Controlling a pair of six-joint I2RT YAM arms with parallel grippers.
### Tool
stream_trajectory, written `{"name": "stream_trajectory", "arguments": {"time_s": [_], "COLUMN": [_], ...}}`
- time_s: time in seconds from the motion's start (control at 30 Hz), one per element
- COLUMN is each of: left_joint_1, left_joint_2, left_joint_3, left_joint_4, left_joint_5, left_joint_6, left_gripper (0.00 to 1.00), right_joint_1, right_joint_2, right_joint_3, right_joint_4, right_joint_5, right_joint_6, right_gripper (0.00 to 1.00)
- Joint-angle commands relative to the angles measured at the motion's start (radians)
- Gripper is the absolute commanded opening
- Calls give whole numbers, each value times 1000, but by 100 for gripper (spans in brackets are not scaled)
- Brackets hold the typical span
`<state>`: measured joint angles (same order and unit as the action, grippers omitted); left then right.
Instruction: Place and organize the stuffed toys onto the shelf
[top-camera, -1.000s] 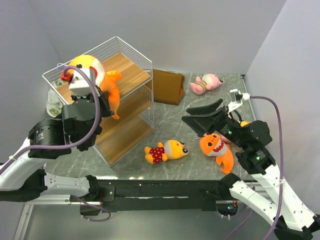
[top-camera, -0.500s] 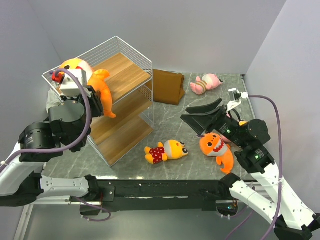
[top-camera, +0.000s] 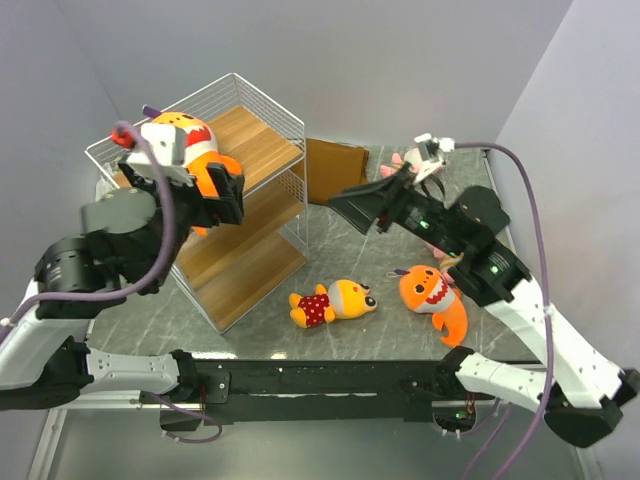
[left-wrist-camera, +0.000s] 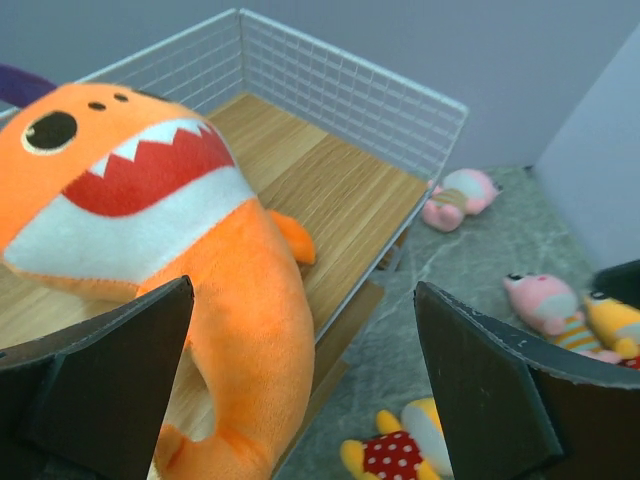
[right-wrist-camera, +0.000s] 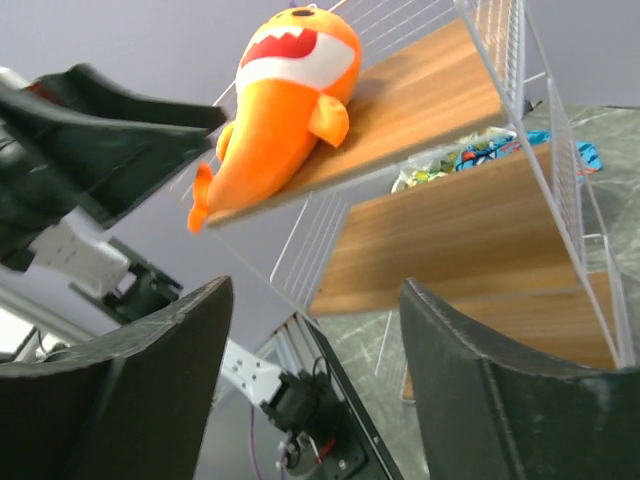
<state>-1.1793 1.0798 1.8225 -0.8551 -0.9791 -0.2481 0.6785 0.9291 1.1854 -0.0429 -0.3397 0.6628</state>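
One big orange shark (top-camera: 197, 150) (left-wrist-camera: 170, 230) (right-wrist-camera: 285, 90) lies on the top board of the shelf (top-camera: 262, 150) (left-wrist-camera: 345, 190) (right-wrist-camera: 420, 110). My left gripper (top-camera: 188, 192) (left-wrist-camera: 302, 290) is open just above and around its body, the fingers apart from it. High over the table's middle, my right gripper (top-camera: 352, 208) (right-wrist-camera: 315, 290) is open and empty, pointing at the shelf. On the table lie a second shark (top-camera: 435, 295), a red-dotted toy (top-camera: 330, 302) (left-wrist-camera: 400, 450) and a pink toy (top-camera: 405, 162) (left-wrist-camera: 455, 200). Another pink toy (left-wrist-camera: 545, 305) and an orange-headed one (left-wrist-camera: 615, 320) lie at the right.
A brown folded bag (top-camera: 335, 170) stands behind the shelf's right side. A colourful packet (right-wrist-camera: 480, 155) lies on the table behind the shelf. The shelf's top tier has a wire rail (left-wrist-camera: 350, 95) round its back. Walls close the left, back and right.
My left gripper opened and let the shark go onto the top board. My right arm rose from over the second shark and swung back-left toward the shelf, its jaws a little narrower.
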Motion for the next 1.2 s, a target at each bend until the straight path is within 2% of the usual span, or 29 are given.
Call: {"name": "stream_trajectory", "arguments": {"time_s": [0.0,0.13,0.17,0.33,0.43,0.67,0.87,1.0,1.1,1.17], "left_joint_1": [4,4,4,4,4,4,4,4,4,4], "left_joint_2": [-40,-113,-133,-293,-340,-307,-322,-317,-299,-300], "left_joint_3": [73,63,52,-63,-88,20,-11,-28,1,-8], "left_joint_4": [99,171,191,327,324,177,212,258,237,243], "left_joint_5": [59,109,129,243,276,247,261,244,241,249], "left_joint_6": [10,-8,-11,-34,-43,-56,-42,0,1,4], "left_gripper": [98,99,97,96,97,97,96,97,97,97], "right_joint_1": [85,196,213,305,346,394,424,437,443,443], "right_joint_2": [103,242,269,411,491,655,763,803,826,818], "right_joint_3": [120,242,302,447,542,746,888,922,947,919], "right_joint_4": [29,-23,-37,-71,-107,-176,-259,-264,-282,-246], "right_joint_5": [120,277,322,430,488,501,492,481,472,452], "right_joint_6": [-15,-55,-57,-87,-129,-187,-230,-236,-252,-262], "right_gripper": [72,69,69,66,66,65,65,66,57,42]}}
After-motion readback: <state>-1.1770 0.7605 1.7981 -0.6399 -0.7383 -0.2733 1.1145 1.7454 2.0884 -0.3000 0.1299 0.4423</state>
